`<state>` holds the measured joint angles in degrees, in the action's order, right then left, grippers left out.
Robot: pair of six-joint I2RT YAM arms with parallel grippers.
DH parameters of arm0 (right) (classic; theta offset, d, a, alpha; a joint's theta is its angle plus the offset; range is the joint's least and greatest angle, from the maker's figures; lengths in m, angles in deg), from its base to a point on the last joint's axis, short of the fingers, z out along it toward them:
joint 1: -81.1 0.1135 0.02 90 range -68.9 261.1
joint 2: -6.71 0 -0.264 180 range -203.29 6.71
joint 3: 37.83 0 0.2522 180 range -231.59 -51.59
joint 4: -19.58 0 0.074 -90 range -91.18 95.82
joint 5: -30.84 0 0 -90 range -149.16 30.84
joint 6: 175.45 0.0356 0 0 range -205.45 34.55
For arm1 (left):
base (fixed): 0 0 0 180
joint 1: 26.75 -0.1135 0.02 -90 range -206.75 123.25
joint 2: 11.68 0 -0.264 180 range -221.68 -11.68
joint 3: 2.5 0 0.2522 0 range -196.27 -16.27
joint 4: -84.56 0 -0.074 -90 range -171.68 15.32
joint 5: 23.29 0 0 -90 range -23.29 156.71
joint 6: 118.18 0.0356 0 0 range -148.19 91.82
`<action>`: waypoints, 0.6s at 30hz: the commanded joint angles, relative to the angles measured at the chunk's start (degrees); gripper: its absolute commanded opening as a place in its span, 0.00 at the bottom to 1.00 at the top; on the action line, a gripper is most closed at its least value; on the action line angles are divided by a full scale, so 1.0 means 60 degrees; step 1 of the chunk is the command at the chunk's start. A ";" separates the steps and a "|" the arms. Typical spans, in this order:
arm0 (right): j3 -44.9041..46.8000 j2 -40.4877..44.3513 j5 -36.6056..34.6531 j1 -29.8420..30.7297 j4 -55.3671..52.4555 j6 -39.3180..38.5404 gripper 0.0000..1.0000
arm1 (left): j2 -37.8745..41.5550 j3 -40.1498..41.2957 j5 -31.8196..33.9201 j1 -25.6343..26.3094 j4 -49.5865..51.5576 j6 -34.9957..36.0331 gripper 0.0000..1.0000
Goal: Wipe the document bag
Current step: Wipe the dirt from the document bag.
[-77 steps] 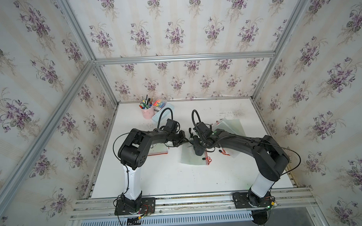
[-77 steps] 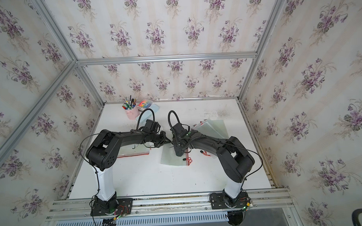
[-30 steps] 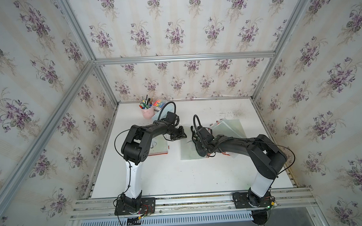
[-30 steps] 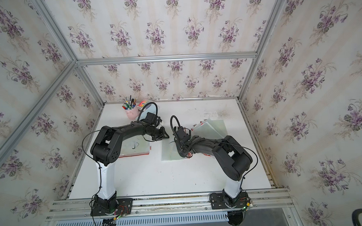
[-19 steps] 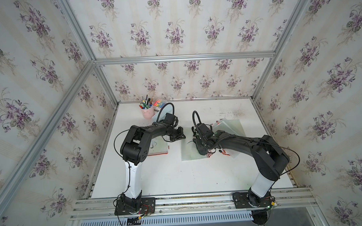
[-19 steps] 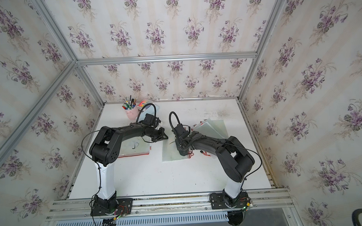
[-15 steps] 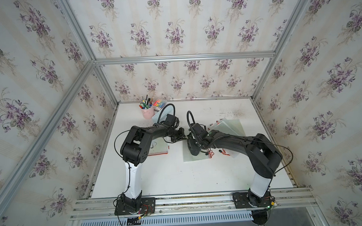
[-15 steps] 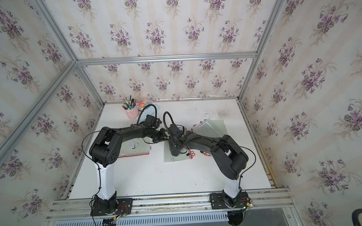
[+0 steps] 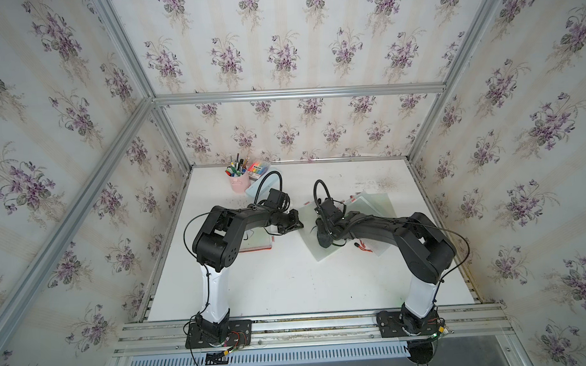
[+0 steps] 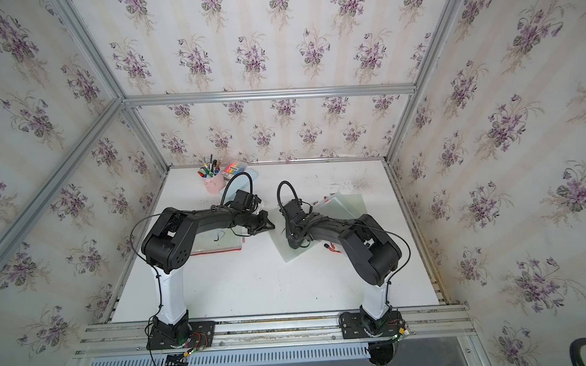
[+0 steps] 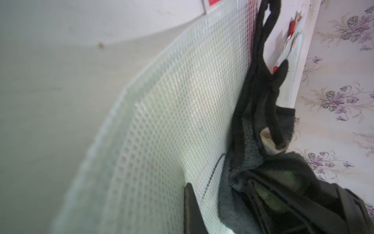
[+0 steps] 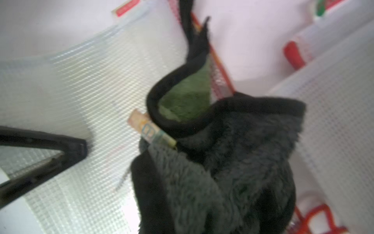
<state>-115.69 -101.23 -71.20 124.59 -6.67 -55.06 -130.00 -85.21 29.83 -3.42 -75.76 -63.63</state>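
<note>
Grey fleece cloth (image 12: 222, 172) (black-hemmed), mesh-gridded document bag (image 12: 91, 81)

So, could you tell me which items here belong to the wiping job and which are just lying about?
In use:
document bag
cloth

Lying about:
pen cup
marker box
spare bag stack
bag beneath left arm
</note>
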 commanded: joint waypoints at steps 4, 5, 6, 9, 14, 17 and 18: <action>-0.0904 -0.0737 0.0047 0.0588 -0.0555 -0.0747 0.23 | -0.0215 -0.0108 0.0789 0.0052 0.1413 0.0105 0.00; -0.0650 -0.0541 -0.0049 0.0270 -0.0544 -0.0744 0.23 | -0.0175 -0.0139 0.0826 0.0052 0.1453 0.0181 0.00; -0.0385 -0.0343 -0.0106 -0.0057 -0.0512 -0.0719 0.23 | -0.0132 -0.0134 0.0839 0.0044 0.1463 0.0242 0.00; 0.0028 -0.0009 -0.0225 -0.0970 -0.0557 -0.0702 0.23 | -0.0060 -0.0140 0.0786 0.0048 0.1518 0.0427 0.00; -0.0785 -0.0701 0.0601 -0.0338 -0.0535 -0.0799 0.23 | -0.0186 -0.0189 0.0608 0.0052 0.1517 0.0603 0.00; -0.1544 -0.1237 0.0862 0.0486 -0.0779 -0.1220 0.24 | -0.0279 -0.0313 0.0528 0.0052 0.1611 0.0712 0.00; -0.1618 -0.1274 0.0951 0.0490 -0.0802 -0.1242 0.24 | -0.0297 -0.0346 0.0515 0.0052 0.1620 0.0721 0.00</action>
<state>-123.91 -107.35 -71.98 125.90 -8.55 -60.24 -130.66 -87.36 29.83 -3.22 -72.66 -60.98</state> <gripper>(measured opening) 0.236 0.052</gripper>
